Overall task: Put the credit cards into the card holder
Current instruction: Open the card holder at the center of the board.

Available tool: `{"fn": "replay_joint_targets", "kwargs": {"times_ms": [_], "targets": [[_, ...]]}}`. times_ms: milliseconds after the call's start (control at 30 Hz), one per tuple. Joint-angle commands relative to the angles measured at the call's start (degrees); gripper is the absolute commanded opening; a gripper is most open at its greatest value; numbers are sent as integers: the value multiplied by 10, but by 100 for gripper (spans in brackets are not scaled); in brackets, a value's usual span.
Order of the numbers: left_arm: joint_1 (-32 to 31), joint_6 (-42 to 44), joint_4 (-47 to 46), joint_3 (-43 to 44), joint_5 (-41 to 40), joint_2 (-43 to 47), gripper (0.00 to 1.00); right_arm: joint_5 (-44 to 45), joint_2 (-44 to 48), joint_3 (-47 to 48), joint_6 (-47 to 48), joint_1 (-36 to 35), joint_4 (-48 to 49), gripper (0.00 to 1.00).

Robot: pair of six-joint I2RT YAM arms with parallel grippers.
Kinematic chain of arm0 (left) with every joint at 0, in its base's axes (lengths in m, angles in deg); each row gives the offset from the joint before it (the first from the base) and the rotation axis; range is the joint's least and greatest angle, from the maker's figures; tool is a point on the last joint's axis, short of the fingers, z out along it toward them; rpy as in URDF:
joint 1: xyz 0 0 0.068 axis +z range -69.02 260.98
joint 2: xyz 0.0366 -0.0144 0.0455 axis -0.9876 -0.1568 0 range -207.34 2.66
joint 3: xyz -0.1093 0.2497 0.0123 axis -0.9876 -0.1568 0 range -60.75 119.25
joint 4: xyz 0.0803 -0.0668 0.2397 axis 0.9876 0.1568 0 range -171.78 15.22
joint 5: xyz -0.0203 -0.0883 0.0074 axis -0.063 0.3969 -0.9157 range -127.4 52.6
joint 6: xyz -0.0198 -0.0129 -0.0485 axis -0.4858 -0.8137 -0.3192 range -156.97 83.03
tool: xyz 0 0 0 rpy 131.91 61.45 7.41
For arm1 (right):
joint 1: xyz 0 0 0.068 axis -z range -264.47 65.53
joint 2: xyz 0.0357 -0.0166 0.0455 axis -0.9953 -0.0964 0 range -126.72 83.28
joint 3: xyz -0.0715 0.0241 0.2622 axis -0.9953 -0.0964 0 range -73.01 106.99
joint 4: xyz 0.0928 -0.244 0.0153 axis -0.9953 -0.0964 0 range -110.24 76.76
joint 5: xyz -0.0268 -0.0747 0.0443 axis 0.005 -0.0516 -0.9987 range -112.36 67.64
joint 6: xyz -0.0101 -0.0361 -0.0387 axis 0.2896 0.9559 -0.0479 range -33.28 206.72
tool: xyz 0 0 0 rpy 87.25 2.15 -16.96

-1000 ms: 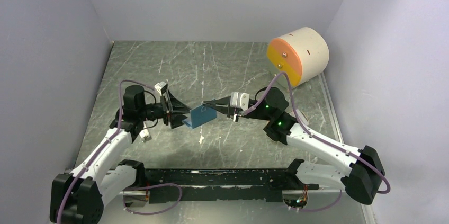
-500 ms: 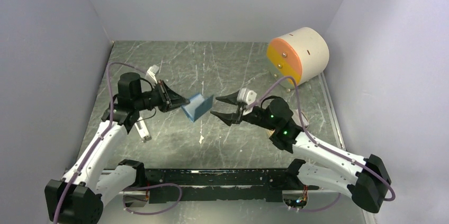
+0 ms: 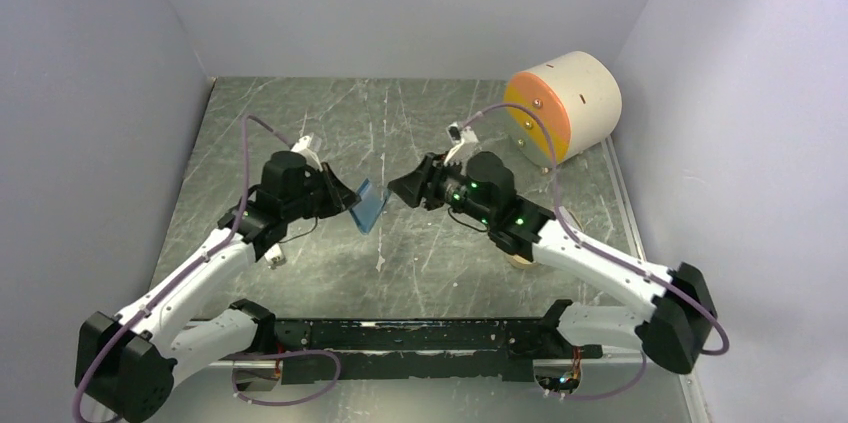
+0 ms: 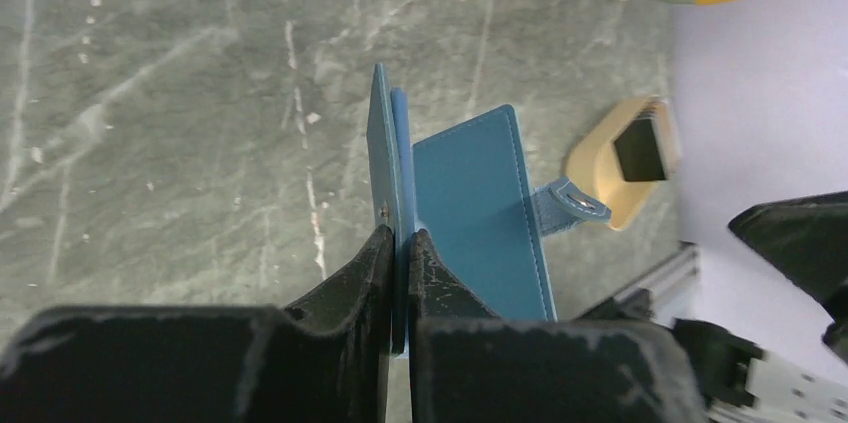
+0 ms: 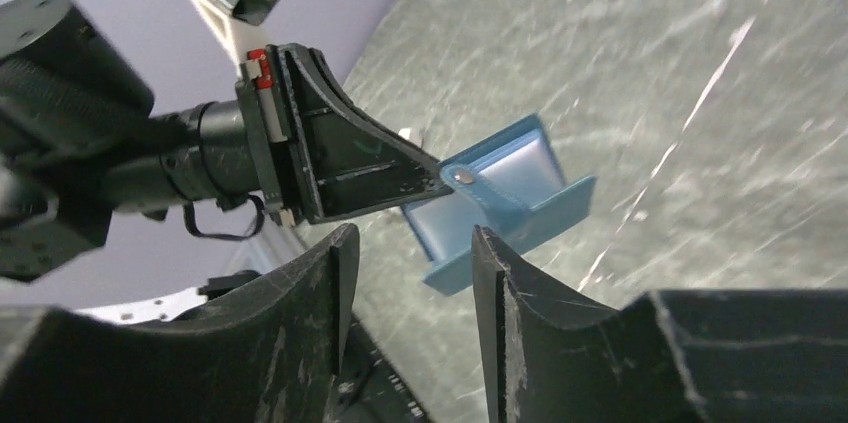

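The blue card holder [image 3: 368, 205] hangs open above the table, between the two arms. My left gripper [image 4: 399, 235] is shut on one flap, and the other flap [image 4: 480, 208] spreads to the right with its snap tab out. In the top view the left gripper [image 3: 350, 200] reaches it from the left. My right gripper [image 3: 400, 187] faces it from the right, open and apart from it. In the right wrist view the holder [image 5: 510, 193] lies beyond the empty right gripper [image 5: 412, 268]. One dark credit card [image 4: 640, 150] lies in a tan tray [image 4: 600, 175].
A big cream drum with an orange-yellow face [image 3: 563, 103] stands at the back right. A small white clip-like piece [image 3: 276, 256] lies by the left arm. A sliver of the tan tray [image 3: 519, 262] shows under the right arm. Grey walls close three sides.
The right gripper let go of the holder and opened, then drew back and sank to face it. The left gripper shut on the holder and carried it down and slightly right.
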Motion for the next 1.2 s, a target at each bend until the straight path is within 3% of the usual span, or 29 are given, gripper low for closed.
{"fn": "replay_joint_targets", "kwargs": {"times_ms": [0, 200, 500, 733, 933, 1167], "targets": [[-41, 40, -49, -20, -152, -21, 9, -48, -73, 43, -149, -6, -59, 47], [-82, 37, -67, -34, -226, -36, 9, -81, -168, 71, -200, -25, -12, 42], [-97, 24, -117, -93, -237, -10, 9, -13, -288, 84, -188, -34, -7, 41], [-97, -5, -130, -143, -231, -8, 9, 62, -330, 65, -151, -30, -30, 30], [-97, -73, -101, -172, -173, 3, 20, 43, -369, 20, -124, -29, -10, 21], [-96, -96, -91, -180, -128, 18, 40, 45, -379, -7, -82, -29, -6, 20]]}}
